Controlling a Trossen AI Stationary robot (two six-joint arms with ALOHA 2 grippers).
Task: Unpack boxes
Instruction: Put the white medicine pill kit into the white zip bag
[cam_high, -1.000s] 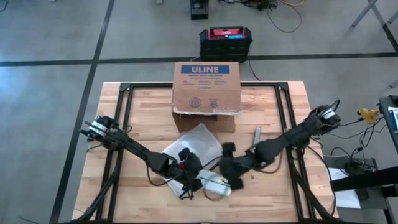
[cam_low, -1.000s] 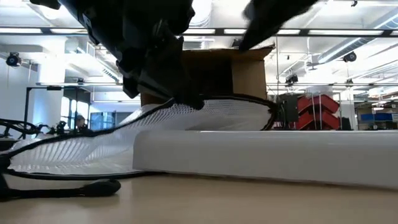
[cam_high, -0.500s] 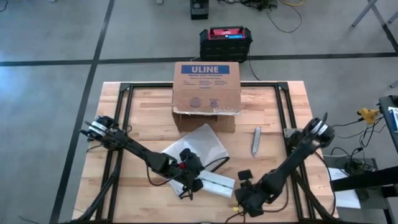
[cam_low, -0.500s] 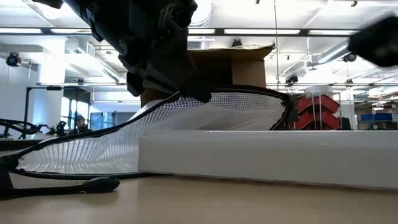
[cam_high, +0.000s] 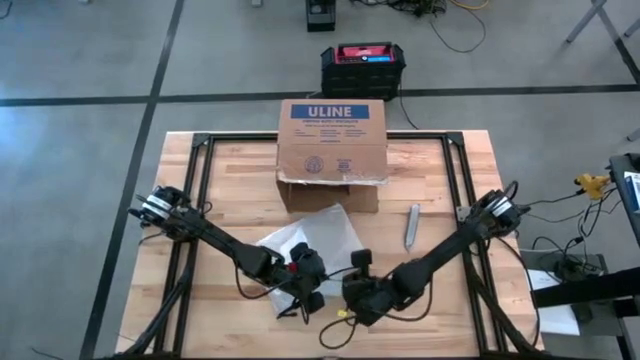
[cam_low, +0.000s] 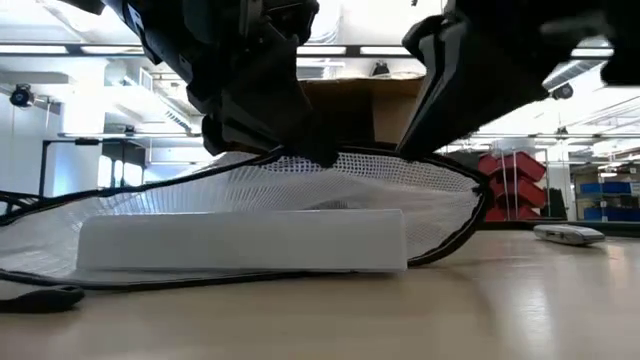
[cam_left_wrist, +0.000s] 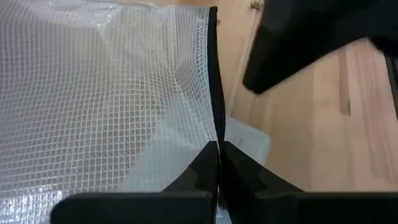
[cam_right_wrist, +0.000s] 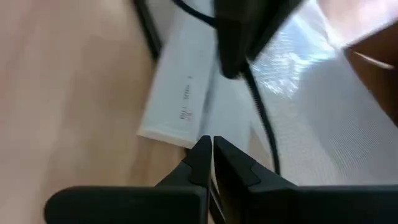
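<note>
The brown cardboard box (cam_high: 331, 140) with the blue ULINE label stands at the table's far middle, its opening toward the near side. In front of it lies a clear mesh bag (cam_high: 315, 235) with a black rim. A long white box (cam_low: 240, 240) lies flat on the table in the bag's mouth. My left gripper (cam_left_wrist: 219, 148) is shut on the bag's rim. My right gripper (cam_right_wrist: 208, 144) is shut just right of the left one (cam_high: 316, 283), its tips at the white box's end (cam_right_wrist: 163, 134). My left gripper pinches the bag's black rim (cam_left_wrist: 215, 118) between its two fingers, slanting down from the table's left. The rim is lifted (cam_low: 330, 155) and the mesh arches over the white box, while the bag's lower side stays on the table. My right gripper's shut fingertips (cam_right_wrist: 200, 149) stand at the white box's end, slanting down from the right; whether they touch it, I cannot tell.
A grey knife-like tool (cam_high: 412, 226) lies on the wood right of the bag. A black-and-red case (cam_high: 363, 65) sits on the floor beyond the far edge. Bare wood (cam_high: 220, 180) shows at the far left and far right of the table.
My right gripper drew back toward the near right edge, then swung down and left to the bag's mouth, and has shut. The white box has shifted toward the table's left, farther under the mesh. My left gripper has kept the rim lifted.
</note>
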